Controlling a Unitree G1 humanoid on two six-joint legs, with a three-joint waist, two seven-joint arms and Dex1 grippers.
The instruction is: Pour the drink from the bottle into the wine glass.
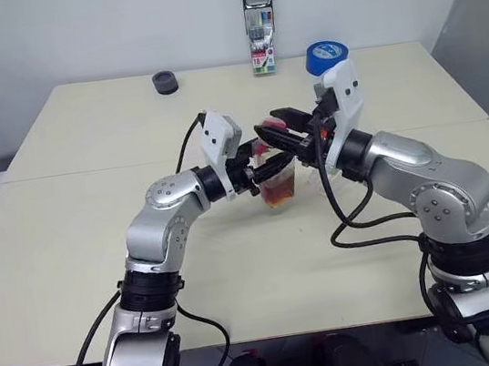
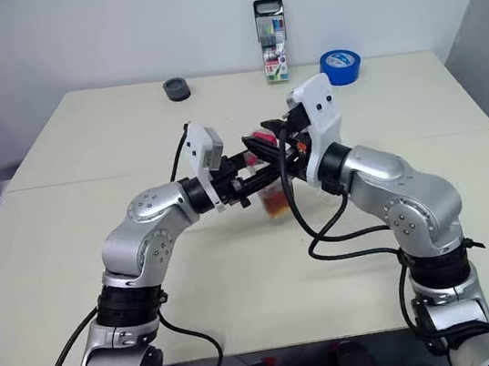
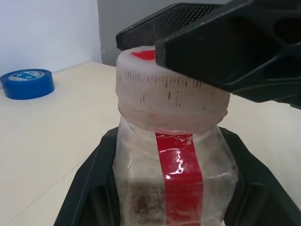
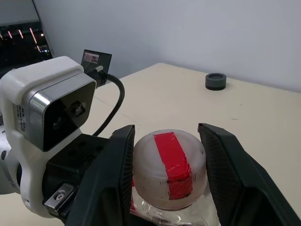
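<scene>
Both arms reach inward and meet at mid-scene. The left claw (image 1: 257, 174) clamps the bottle (image 1: 277, 183) (around its body); the right claw (image 4: 165, 176) straddles its cap.

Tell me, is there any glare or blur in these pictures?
Left wrist view: the bottle's red label strip carries a small bright glint, and the dark gripper finger close overhead looks soft. Left eye view: lighting is even, with faint shadows on the table.
</scene>
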